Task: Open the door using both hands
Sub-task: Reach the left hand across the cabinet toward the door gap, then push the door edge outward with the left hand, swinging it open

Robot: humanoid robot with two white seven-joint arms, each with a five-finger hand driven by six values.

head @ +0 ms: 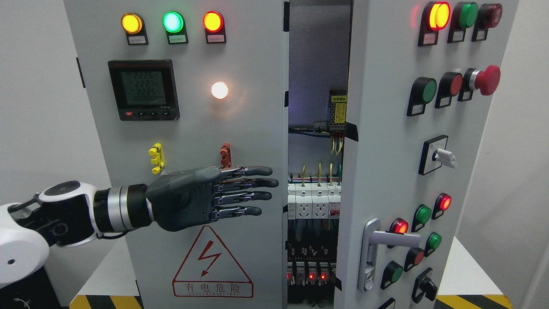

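Note:
A grey electrical cabinet fills the view. Its right door [386,141] stands partly swung out, carrying a silver lever handle [388,238], and a gap shows the wiring inside [315,201]. The left door [240,128] looks flat and closed. My left hand [253,191] comes in from the lower left, held in front of the left door with its dark fingers [257,183] straight and pointing right toward the door's inner edge. It holds nothing. I cannot tell whether it touches the door. The right arm is out of view.
The left door carries three lit lamps [173,22], a digital meter [143,89], a white lamp [219,90] and a red hazard triangle [212,262]. On the right door sit coloured buttons, a red emergency stop [487,80] and rotary switches. Breakers and sockets show in the gap.

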